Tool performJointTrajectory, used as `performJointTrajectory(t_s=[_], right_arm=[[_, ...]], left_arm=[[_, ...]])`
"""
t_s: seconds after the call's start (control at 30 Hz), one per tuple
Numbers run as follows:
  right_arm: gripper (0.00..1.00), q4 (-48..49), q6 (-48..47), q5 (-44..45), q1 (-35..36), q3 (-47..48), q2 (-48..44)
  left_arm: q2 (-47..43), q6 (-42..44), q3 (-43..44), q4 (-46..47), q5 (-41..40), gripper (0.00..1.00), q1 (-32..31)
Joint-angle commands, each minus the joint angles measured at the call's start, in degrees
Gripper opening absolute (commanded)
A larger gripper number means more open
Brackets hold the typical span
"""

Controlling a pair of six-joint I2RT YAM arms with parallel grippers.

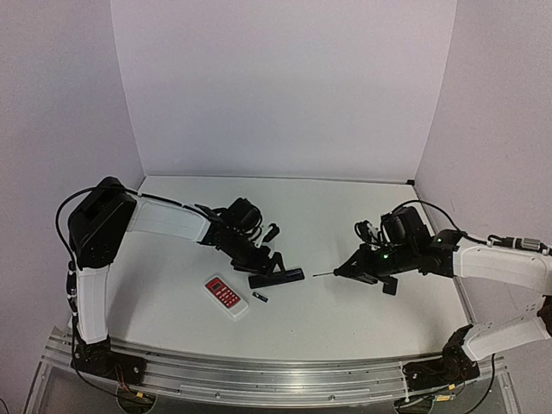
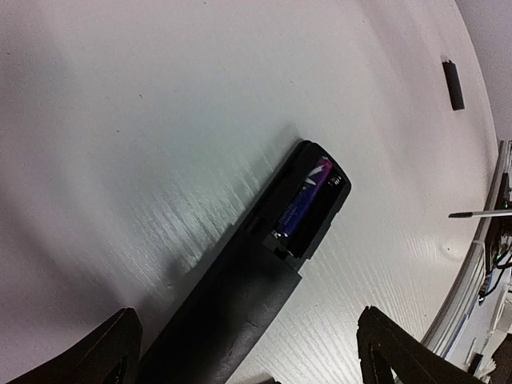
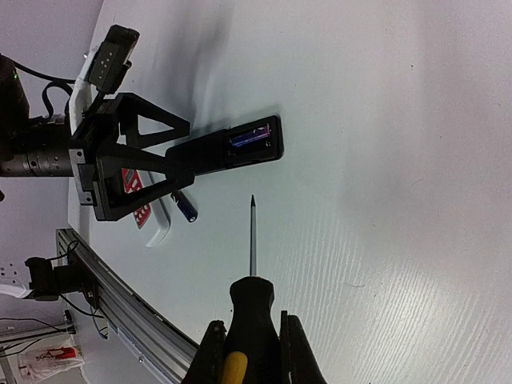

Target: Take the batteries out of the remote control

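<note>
L pincer spread astride black remote, battery just ahead.

Overhead overview; low wrist views, apparently sharing black remote.

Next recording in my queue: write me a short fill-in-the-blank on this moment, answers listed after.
1. The right gripper is shut on the ____.
2. The open compartment of the black remote holds ____ purple battery.
3. A loose battery lies beside the white remote with the ____ face.
4. The left gripper has its jaws ____, one on either side of the black remote.
Missing words: screwdriver; one; red; open.
</note>
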Motion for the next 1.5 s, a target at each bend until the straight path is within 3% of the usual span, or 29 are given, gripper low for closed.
performJointTrajectory(t_s=[0.0,0.33,0.73,1.1,1.47], right_arm=[[0.00,1.65,0.38,-0.91,0.30,0.10,0.03],[0.00,4.30,1.17,-0.67,0.55,0.50,2.41],[0.00,8.42,1.27,1.92,2.79,7.13,10.75],[0.00,10.27,2.70,6.45,4.12,14.19,19.08],[0.00,10.20,3.77,6.56,4.22,17.10,25.71]], left_arm=[[-1.17,-0.29,-3.33,3.16,5.72,0.89,-0.40],[-3.38,-6.01,-8.56,7.51,5.32,0.76,-2.49],[-1.96,-10.74,-9.15,5.67,-11.14,0.54,-2.68],[0.49,-8.30,-7.76,3.58,-11.76,0.52,-4.16],[3.80,-6.95,-6.84,0.10,-13.70,0.37,-5.68]])
